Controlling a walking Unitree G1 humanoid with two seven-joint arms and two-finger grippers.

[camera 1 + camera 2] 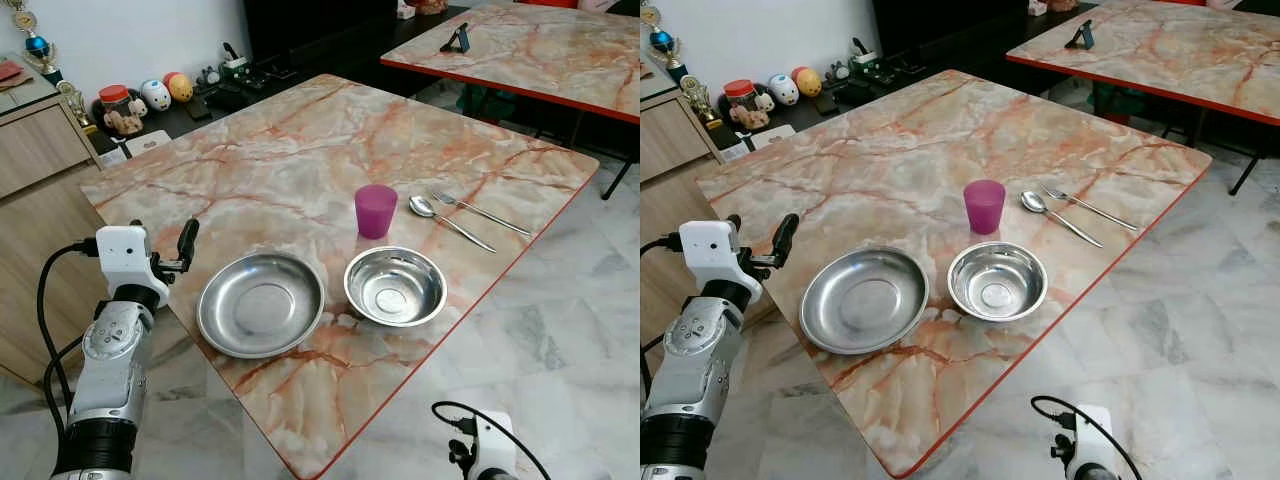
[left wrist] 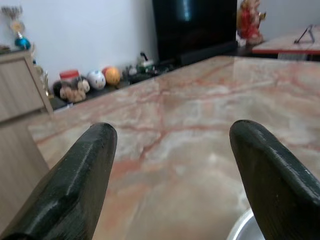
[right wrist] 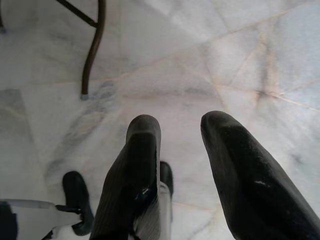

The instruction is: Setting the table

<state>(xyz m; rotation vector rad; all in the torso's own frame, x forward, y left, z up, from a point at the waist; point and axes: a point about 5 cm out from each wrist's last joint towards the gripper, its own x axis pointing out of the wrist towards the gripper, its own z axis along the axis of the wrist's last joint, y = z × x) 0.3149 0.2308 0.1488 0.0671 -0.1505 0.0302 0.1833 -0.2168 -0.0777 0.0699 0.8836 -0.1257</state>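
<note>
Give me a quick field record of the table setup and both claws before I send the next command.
table: marble-pattern top, red edge
plate: steel plate, near edge, empty
bowl: steel bowl, right of the plate, empty
cup: purple cup, upright, behind the bowl
cutlery: spoon and fork side by side, right of the cup
left claw: left claw open, empty, at the table's left edge beside the plate
right claw: right claw hanging low over the floor, slightly open, empty
</note>
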